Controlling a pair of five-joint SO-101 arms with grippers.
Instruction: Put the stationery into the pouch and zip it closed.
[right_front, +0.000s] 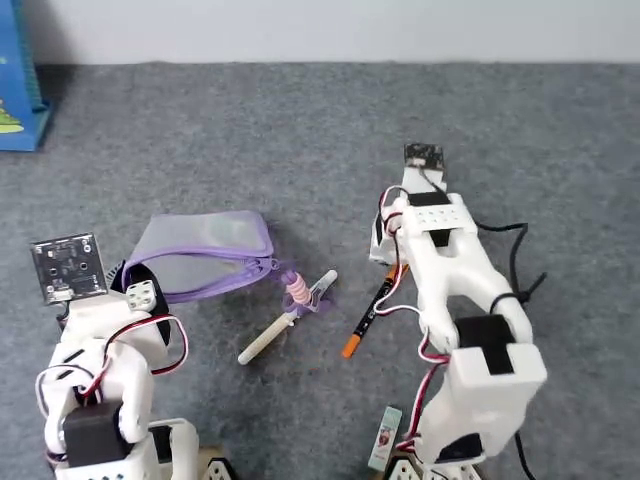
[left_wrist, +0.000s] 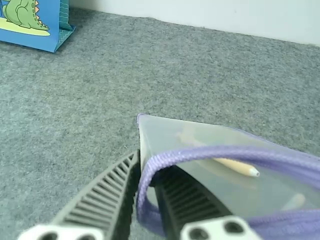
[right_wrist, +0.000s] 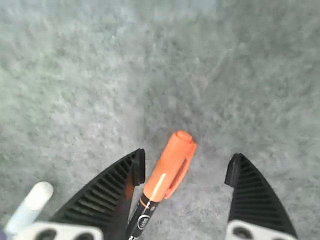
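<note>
A translucent purple pouch (right_front: 205, 255) lay on grey carpet (right_front: 300, 130), its zipped edge hanging open toward the middle of the floor. Through its wall I could see a cream pen (left_wrist: 232, 166) already inside. My left gripper (right_front: 140, 290) sat at the pouch's corner nearest my left arm, and its fingers (left_wrist: 100, 200) were pinched together on the purple zip edge, with the fabric running between them.

Just beyond the pouch's open end lay a white pen (right_front: 285, 318) with a pink grip and a purple clip, angled across the carpet and apart from the pouch. Farther toward my right arm lay an orange marker (right_front: 370, 310), black along the body and orange at the cap.

My right gripper (right_wrist: 187, 157) was down at the carpet astride that marker with its fingers spread wide. The marker's orange cap lay between them, close to one finger and well apart from the other. I could not tell whether either finger touched it.

The carpet lay open around both pens and beyond the pouch. A small packet (right_front: 385, 437) lay by the base of my right arm. A blue box (right_front: 15, 90) with a green dinosaur picture stood at the far corner beyond my left arm, against a white wall (right_front: 320, 30).
</note>
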